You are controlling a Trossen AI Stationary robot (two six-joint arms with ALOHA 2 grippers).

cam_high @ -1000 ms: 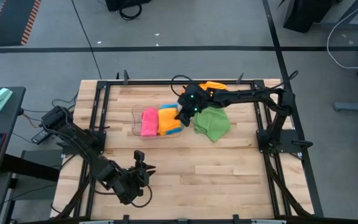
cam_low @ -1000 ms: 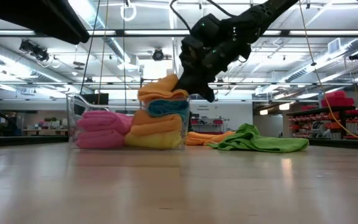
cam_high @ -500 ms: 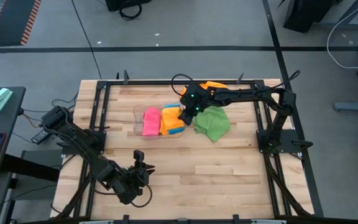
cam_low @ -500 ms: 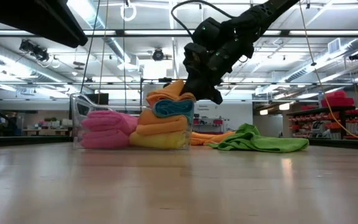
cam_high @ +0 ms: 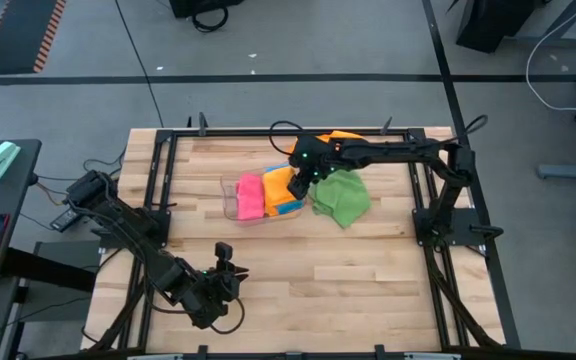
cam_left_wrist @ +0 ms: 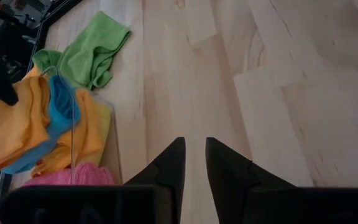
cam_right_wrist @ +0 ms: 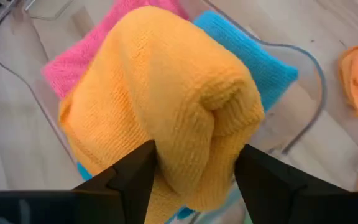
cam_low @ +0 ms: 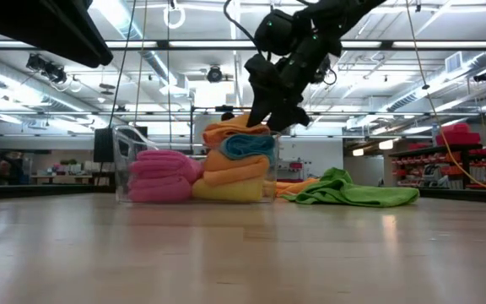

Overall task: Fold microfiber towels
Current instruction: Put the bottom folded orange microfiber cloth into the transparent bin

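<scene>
A clear bin point(cam_high: 226, 190) in the middle of the table holds folded microfiber towels: pink point(cam_high: 250, 197), yellow point(cam_low: 226, 190), blue point(cam_low: 247, 145) and, on top, a rolled orange one point(cam_right_wrist: 166, 106). My right gripper point(cam_right_wrist: 197, 149) hangs open just above that orange towel, one finger on each side of its upper fold. A crumpled green towel point(cam_high: 341, 197) lies on the table right of the bin. Another orange towel point(cam_high: 346, 137) lies near the far edge. My left gripper point(cam_left_wrist: 194, 152) hovers near the front left, its fingers a narrow gap apart with nothing between them. My right gripper comes slanting down from the table's right, its fingers point(cam_right_wrist: 132, 177) on either side of the orange towel's rounded top fold point(cam_right_wrist: 229, 106). I cannot tell whether they touch it. The towel rests on the stack in the bin.
A black frame point(cam_high: 168, 135) runs round the wooden table top. Bare wood stretches across the near half of the table point(cam_high: 348, 270), between my left gripper and the bin.
My right gripper has opened over the bin, tipped more steeply downward and sunk slightly. The orange towel now sits on the stack in the bin. The bin with its towels has slid a little toward the table's right edge.
</scene>
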